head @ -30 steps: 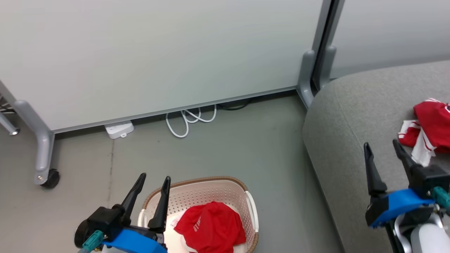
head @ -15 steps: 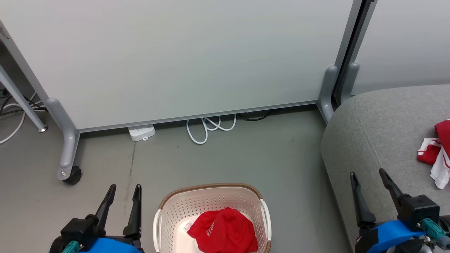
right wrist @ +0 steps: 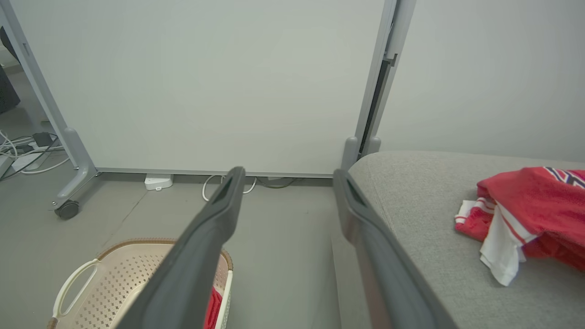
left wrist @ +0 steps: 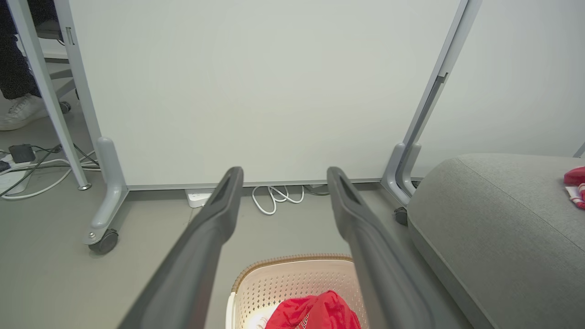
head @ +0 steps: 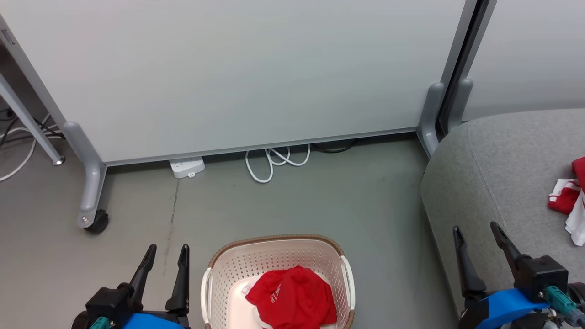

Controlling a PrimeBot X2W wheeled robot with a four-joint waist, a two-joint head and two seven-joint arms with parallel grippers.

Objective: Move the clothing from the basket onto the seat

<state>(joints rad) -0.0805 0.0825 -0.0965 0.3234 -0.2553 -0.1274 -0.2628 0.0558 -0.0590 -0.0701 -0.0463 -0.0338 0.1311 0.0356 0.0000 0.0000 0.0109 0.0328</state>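
A crumpled red garment (head: 292, 299) lies inside the cream basket (head: 274, 249) on the floor at the bottom middle of the head view; the left wrist view shows this red garment (left wrist: 315, 313) in the basket (left wrist: 292, 278) too. Another red and white garment (right wrist: 525, 210) rests on the grey seat (right wrist: 425, 219), and its edge shows at the right of the seat (head: 502, 173) in the head view. My left gripper (head: 167, 253) is open, left of the basket, holding nothing. My right gripper (head: 477, 233) is open over the seat's front corner, also holding nothing.
A pale wheeled partition (head: 228, 77) stands behind the basket, with a caster (head: 97, 222) at the left. A white power strip (head: 186, 167) and a looped white cable (head: 274, 160) lie at its foot. A person's white shoe (left wrist: 20, 114) shows far left.
The head camera has swung left, so the whole picture has shifted right. Both grippers have dropped lower in the picture and stayed open. The garments have not moved.
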